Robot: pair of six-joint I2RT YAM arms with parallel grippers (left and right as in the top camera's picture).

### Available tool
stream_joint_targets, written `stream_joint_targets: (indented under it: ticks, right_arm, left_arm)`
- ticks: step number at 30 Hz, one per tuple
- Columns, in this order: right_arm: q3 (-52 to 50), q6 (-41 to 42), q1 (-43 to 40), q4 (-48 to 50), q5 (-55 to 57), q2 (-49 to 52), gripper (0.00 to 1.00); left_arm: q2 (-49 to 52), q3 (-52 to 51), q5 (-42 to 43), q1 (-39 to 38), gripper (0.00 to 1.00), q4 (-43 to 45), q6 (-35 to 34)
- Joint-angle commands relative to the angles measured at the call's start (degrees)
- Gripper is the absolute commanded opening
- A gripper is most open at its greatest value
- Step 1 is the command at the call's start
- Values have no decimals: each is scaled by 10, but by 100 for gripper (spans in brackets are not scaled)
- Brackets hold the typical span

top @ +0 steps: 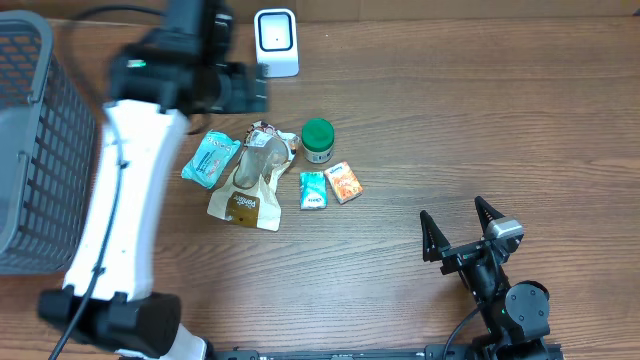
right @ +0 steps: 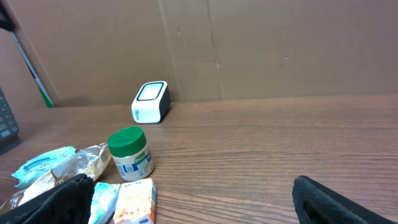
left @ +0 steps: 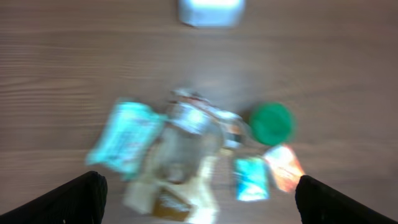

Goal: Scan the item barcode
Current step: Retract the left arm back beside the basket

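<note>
Overhead view: the items to scan lie in one loose cluster left of centre on the worktop [top: 480, 120]. None of them is lifted.

- A teal pouch [top: 211, 158] lies flat at the cluster's left edge.
- A clear-and-brown bag [top: 250, 180] lies crumpled beside it, touching or overlapping it.
- A green-lidded jar [top: 318, 140] stands upright at the upper right of the cluster.
- A small teal packet [top: 313, 190] and a small orange packet [top: 344, 182] lie side by side just below the jar.

No barcode can be read in any view.

The white barcode scanner [top: 276, 42] stands near the far edge of the worktop, apart from the cluster and in line with it.

My left pincer [left: 199, 186] hangs above the cluster. The left wrist view is blurred. It shows my two fingers at the lower corners of the frame, spread wide, with only the items far beneath in the gap. The pincer holds nothing. In the overhead view the dark wrist sits just left of the scanner.

My right pincer [top: 453, 222] is low at the near right of the worktop, well apart from the items. Its jaws stand fully apart and it is empty.

A dark mesh basket [top: 30, 60] stands at the left edge. A cardboard wall [right: 249, 50] closes the far side.
</note>
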Motion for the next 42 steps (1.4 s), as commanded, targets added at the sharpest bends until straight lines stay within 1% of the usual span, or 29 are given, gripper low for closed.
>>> stream_joint_targets:
  ticks: [1,5,6,7,8,10,13,16,24,32,34,36,39,42]
  right_arm:
    - [-6,0,-3,2,1,-4,100]
    - [-6,0,-3,2,1,-4,100]
    - [-6,0,-3,2,0,-4,100]
    - [-6,0,-3,2,0,-4,100]
    - [-6,0,-3,2,1,-4,100]
    - [-6,0,-3,2,0,-4,100]
    - [-6,0,-3,2,1,-4,100]
    - [-6,0,-3,2,0,-4,100]
    - [-6,0,-3,2,1,-4,100]
    - [-6,0,-3,5,-3,-4,100]
    - [-6,0,-2,7,-47,-4,100]
    - [-6,0,-2,23,-119,-4,100]
    - [0,0,-2,41,-180,-4,100]
    - [22,0,-2,20,-197,-4,100]
  left_arm:
    - [-14,21,-71,70,100,-29,25]
    - [-13,21,-69,130,100,-51,30]
    - [-13,21,-69,140,100,-58,39]
    - [-13,21,-67,158,100,-63,71]
    - [-13,21,-64,167,100,-63,84]
    - [-13,21,-57,183,100,-57,92]
    - [-13,21,-3,210,100,-50,125]
    - [-13,20,36,238,99,-49,132]
    - [-13,20,41,245,100,-48,101]
    - [-13,20,40,245,100,-48,100]
    - [-13,20,40,245,100,-48,100]
    - [-13,20,40,245,100,-48,100]
    - [-13,20,40,245,99,-48,100]
    - [-13,20,40,243,100,-48,100]
